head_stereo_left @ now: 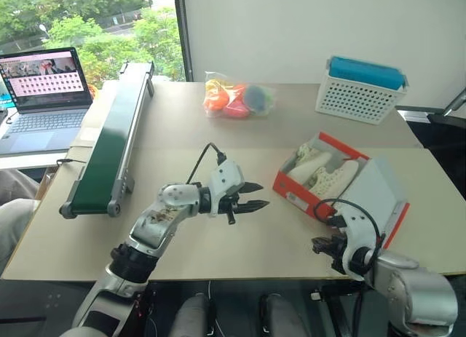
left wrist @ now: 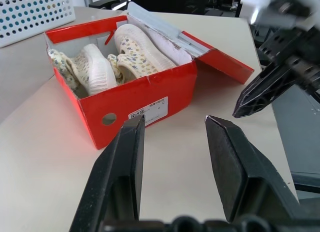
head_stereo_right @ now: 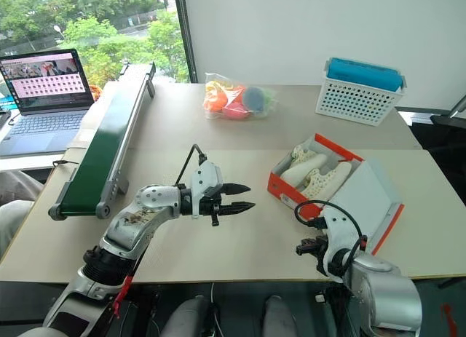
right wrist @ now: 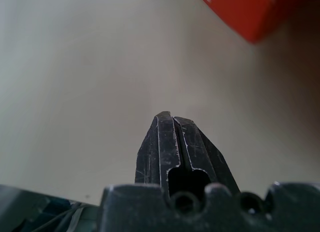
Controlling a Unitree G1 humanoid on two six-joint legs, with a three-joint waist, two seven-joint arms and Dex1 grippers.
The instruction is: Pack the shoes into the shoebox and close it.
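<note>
Shoebox (head_stereo_left: 312, 183) stood toward the right side of the table (head_stereo_left: 218, 133), nearer the front edge than the back, its hinged lid (head_stereo_left: 378, 195) thrown open and lying back toward the right edge. Both shoes (left wrist: 112, 61) lay inside, side by side, soles partly turned up, sitting below or about level with the rim.

Left gripper (head_stereo_left: 252, 196) hovered above the table's middle, just left of the box, pointing at it – fingers parted to a moderate gap, holding nothing. Right gripper (right wrist: 172, 142) was low near the front edge, just in front of the lid's near corner, fingers pressed together and empty.

Judgement: packing looked complete; closing the lid remained. To do it well, the right gripper should get under or behind the lid's free edge and swing it over the hinge in an arc, rather than push it flat – a flat push would slide the light box. Left gripper could brace the box's near wall. Any shoe part standing proud of the rim should be pressed down first.
</note>
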